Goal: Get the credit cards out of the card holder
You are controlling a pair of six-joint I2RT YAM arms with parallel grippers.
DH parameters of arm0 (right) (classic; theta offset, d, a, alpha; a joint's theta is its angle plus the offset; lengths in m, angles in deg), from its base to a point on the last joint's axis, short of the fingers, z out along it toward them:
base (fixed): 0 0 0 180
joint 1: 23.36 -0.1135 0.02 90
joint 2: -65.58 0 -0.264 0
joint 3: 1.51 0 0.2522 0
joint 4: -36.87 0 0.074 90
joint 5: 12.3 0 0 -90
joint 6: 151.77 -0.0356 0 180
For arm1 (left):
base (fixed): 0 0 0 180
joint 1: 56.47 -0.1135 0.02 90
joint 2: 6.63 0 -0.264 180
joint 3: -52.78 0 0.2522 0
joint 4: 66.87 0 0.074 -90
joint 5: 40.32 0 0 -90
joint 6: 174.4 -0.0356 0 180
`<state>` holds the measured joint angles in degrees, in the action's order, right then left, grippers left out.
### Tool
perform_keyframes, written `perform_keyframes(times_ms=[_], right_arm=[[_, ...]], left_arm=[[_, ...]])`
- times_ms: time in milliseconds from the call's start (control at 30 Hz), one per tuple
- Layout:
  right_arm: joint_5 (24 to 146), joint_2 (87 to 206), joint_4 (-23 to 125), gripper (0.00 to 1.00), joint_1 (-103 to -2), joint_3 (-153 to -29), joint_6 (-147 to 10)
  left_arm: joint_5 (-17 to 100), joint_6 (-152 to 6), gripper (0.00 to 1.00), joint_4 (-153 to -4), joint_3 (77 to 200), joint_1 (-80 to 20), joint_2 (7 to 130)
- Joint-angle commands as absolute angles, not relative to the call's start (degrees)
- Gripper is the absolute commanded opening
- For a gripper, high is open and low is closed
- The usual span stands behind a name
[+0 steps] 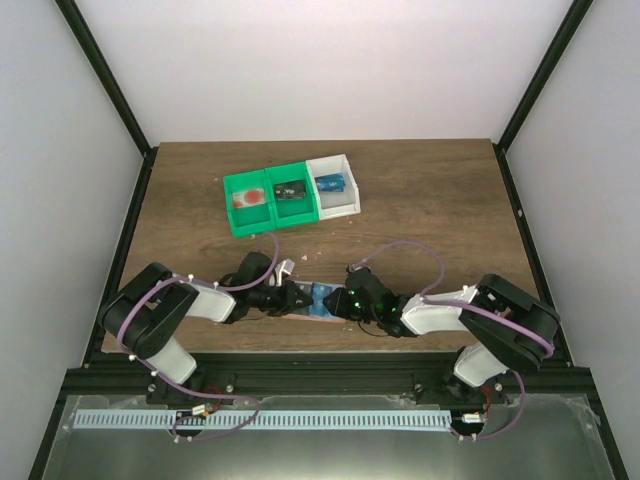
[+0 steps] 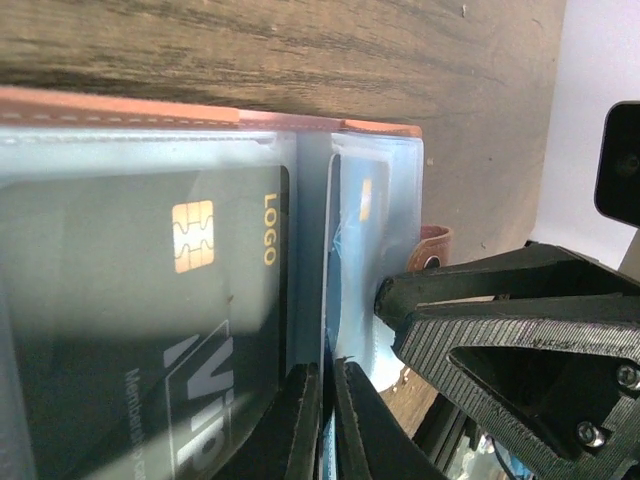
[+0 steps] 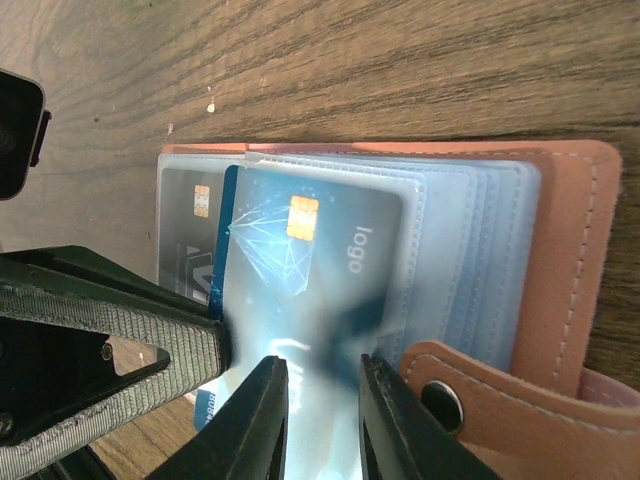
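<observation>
At the middle of the near edge of the surface: card holder lying open between both arms, task unfinished.

Contents of the holder: dark card with chip, fully seated in a clear sleeve; blue card with chip, partly out of its sleeve. Neither is free, so both withdrawals appear to be left.
Left end effector: fingers pressed almost together on a thin sleeve leaf of the holder.
Right end effector: fingers spread over the blue card's sleeve, nothing pinched.
Toward the far edge: green bin, two compartments, with a reddish item and a dark card-shaped item; white bin, with a blue card-shaped item.
</observation>
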<state>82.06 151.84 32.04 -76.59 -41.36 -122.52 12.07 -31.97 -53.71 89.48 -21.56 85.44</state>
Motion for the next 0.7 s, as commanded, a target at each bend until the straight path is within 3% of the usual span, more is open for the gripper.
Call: perform_keyframes(times_ms=[0,167,300,400,667], right_arm=[[81.7,153.6,36.3,0.22,-76.9,-40.4,-122.8],[81.5,153.8,36.5,0.22,-76.9,-40.4,-122.9],[81.5,153.8,36.7,0.22,-76.9,-40.5,-122.9],[81.3,153.9,37.0,0.22,-76.9,-40.6,-122.9],[81.3,154.2,37.2,0.22,-76.8,-40.8,-122.6]], left_arm=[[12.6,-32.7,0.05,-54.2,90.3,-21.5,84.6],[13.0,-33.2,0.01,-55.3,90.5,-21.4,84.3],[13.2,-33.3,0.09,-55.8,90.7,-21.5,84.0],[13.4,-33.4,0.00,-56.1,90.7,-21.5,83.5],[13.7,-33.9,0.00,-57.1,90.1,-22.4,82.4]])
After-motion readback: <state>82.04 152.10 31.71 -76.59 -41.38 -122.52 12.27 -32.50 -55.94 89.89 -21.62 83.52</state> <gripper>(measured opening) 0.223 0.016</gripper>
